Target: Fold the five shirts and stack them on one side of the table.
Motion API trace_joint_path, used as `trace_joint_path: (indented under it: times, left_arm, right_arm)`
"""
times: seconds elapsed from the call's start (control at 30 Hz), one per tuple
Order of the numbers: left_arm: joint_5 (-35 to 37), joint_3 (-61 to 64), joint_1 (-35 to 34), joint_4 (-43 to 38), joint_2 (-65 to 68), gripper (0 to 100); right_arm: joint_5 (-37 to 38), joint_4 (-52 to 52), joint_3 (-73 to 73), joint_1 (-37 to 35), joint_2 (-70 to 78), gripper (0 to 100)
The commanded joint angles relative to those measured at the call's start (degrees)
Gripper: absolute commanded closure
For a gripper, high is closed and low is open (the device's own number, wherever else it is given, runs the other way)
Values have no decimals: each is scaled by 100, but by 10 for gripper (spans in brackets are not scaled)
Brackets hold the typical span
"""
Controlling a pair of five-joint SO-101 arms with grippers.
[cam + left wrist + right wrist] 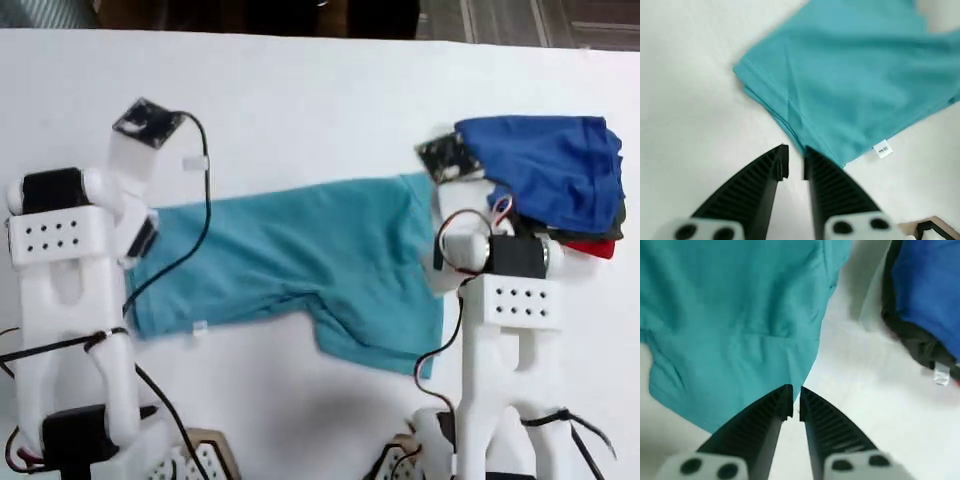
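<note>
I count five shirts in sight. One teal shirt (300,245) lies by itself. The other four sit in one pile: a blue shirt (550,165), a black shirt (917,342), a white shirt and a red shirt (592,247) that shows as just a sliver. Whether that pile hides another, I can't tell.

There are two white tags, a hem tag (883,149) on the teal one and a pile tag (941,375).

There are two arms, the left arm (60,240) and the right arm (510,300). Each has one tool, so two in all: the left tool (795,162) and the right tool (796,402). Each tool has two fingers. There is one table (300,100).
</note>
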Motion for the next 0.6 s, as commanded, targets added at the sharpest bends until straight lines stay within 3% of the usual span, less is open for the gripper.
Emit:
trace_joint_path:
  times: [0.0,0.17,0.3,0.57]
  left_arm:
    - [0,-233,26,-114,-26,972]
    - [677,-277,-70,-826,1257,972]
    - [1319,-760,-79,-1213,2462,972]
    - [1424,-1789,-237,-1204,4176,972]
  right_arm:
    - [-132,-242,-624,-295,338,979]
    - [-290,-400,-1495,-1059,1807,979]
    - [-695,-567,-2567,-1244,3134,979]
    - [-721,-611,-4360,-1191,5578,979]
